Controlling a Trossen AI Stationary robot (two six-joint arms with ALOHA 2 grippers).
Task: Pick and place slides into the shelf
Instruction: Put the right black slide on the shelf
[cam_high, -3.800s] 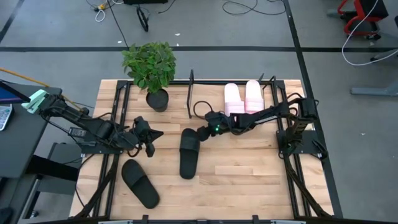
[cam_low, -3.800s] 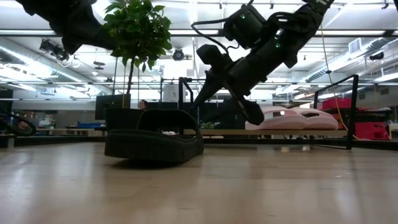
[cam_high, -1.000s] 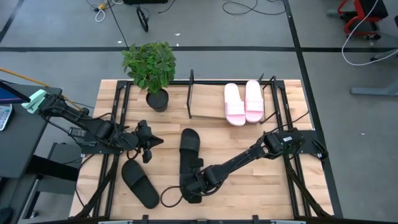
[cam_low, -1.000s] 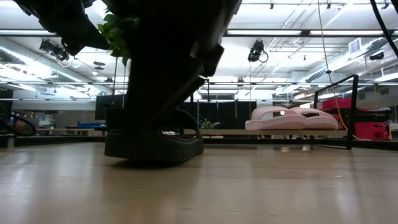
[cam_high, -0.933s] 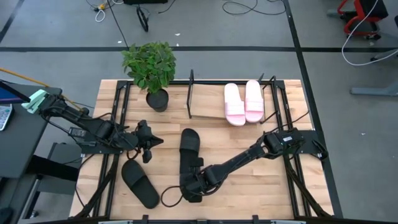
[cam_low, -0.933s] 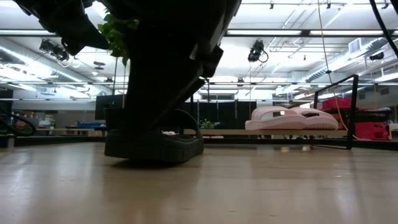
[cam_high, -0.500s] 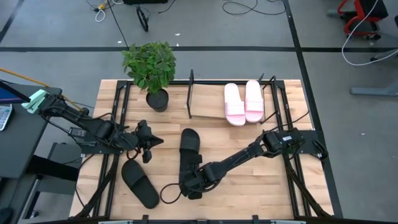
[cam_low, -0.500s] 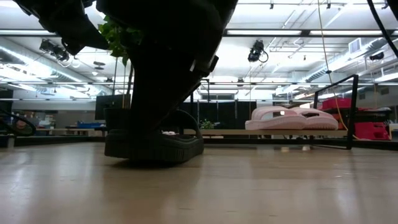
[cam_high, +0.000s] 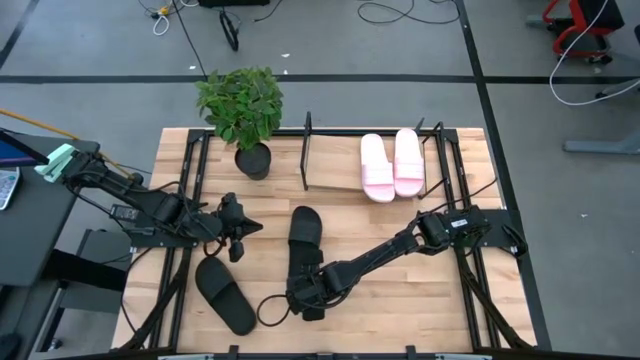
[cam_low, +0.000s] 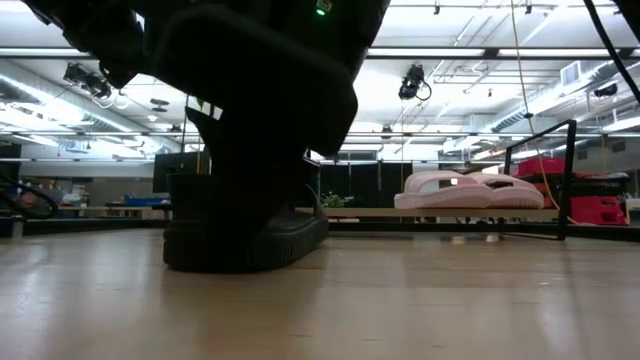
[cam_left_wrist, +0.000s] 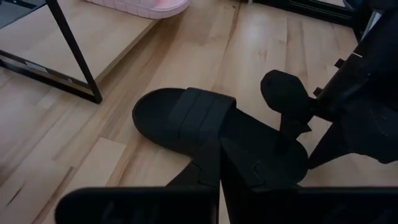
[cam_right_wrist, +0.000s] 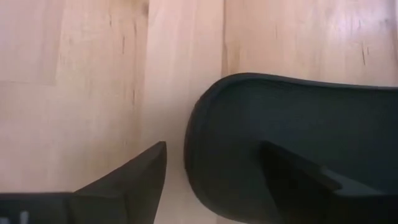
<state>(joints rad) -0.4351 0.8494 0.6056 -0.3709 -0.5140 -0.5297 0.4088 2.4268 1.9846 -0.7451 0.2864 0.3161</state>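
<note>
One black slide (cam_high: 305, 232) lies flat mid-table, toe toward the shelf (cam_high: 335, 182). My right gripper (cam_high: 305, 298) is open, low over that slide's heel end (cam_right_wrist: 280, 137). One finger stands outside the heel rim, the other above the footbed. The second black slide (cam_high: 225, 295) lies on the table to the left and nearer. Two pink slides (cam_high: 378, 166) (cam_high: 407, 160) rest sole-down on the shelf's wooden base. My left gripper (cam_high: 255, 225) waits shut to the left of the first black slide (cam_left_wrist: 186, 118), clear of it. My right gripper (cam_right_wrist: 213, 146) comes from above at the heel end of the black slide, which lies flat on the table. One finger (cam_right_wrist: 134, 174) is outside the heel rim and the other (cam_right_wrist: 298, 177) is over the footbed. Whether either finger touches it, I cannot tell.
A potted plant (cam_high: 242, 110) stands at the far left, beside the shelf's black end frame (cam_high: 307, 150). Black arm mounting frames run along both table sides. A cable loops on the table near my right gripper (cam_high: 268, 310). Bare wood lies right of the black slide.
My right gripper has moved well toward the table's near edge, to the black slide's heel and come down lower over it; in the low view its dark bulk now covers most of the slide. The slide has stayed where it was.
</note>
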